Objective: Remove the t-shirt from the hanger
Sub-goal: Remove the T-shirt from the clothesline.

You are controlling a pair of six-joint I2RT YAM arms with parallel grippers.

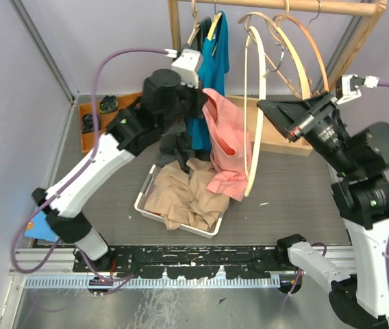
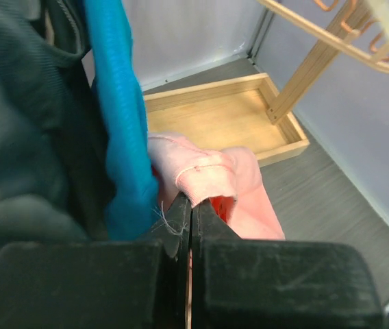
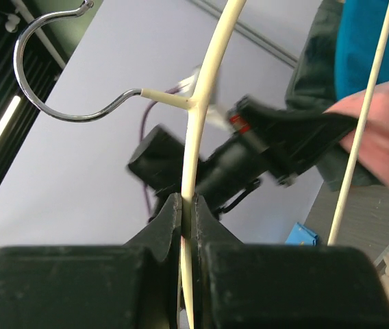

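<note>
Left gripper (image 2: 191, 209) clenched on pink cotton t-shirt (image 2: 211, 171); right gripper (image 3: 187, 205) clamping pale wooden hanger (image 3: 191, 137); separation apparently incomplete.

No lettering, label or number can be read anywhere; any print seems too small.

Around me stand pale lilac walls (image 1: 112, 41), plain and evenly lit. The table (image 1: 297, 185) under me is dark grey with a fine grain. At its far side a light wooden rack (image 1: 174, 24) rises from a shallow wooden tray (image 2: 215, 120). A metal post (image 1: 41, 46) runs up the left corner, and a black strip (image 1: 201, 255) lies along the near edge.
</note>
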